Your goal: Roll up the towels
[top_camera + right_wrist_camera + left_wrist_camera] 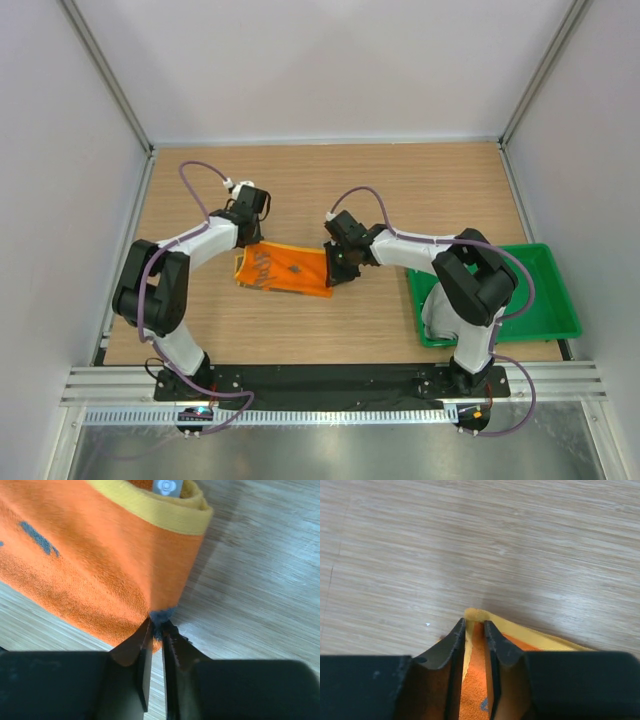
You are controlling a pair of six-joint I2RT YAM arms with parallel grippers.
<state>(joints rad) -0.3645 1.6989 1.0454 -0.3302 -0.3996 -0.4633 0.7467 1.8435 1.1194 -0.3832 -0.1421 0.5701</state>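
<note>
**Fig.** Orange-backed towel lying near the middle of the tabletop, orange face up, stretched left to right between the two arms. The green tray sits well apart at the right, near edge. A second towel, grey-white, lies in the tray.

**Left claw**: narrow, its fingers pinched on the towel's left end, with orange pile between them and a yellow-edged corner poking out just beyond the tips.

**Right claw**: almost closed, nipping a small dark grey tuck of the right-hand edge. The cloth fans out from that pinch, and the yellow hem curls over on itself at the far side.

**Handling (judgement):** The cloth looks light, soft and wholly limp, and it sags and folds wherever it is not supported. The nap should give the fingers fair friction, so slipping out is less likely than bunching. Nothing here is fragile. Edges and corners are the sensible holds, since the doubled hem is the firmest part. A thin pinch like the right one may catch only one layer, so a roll begun from it could start loose or skewed.
</note>
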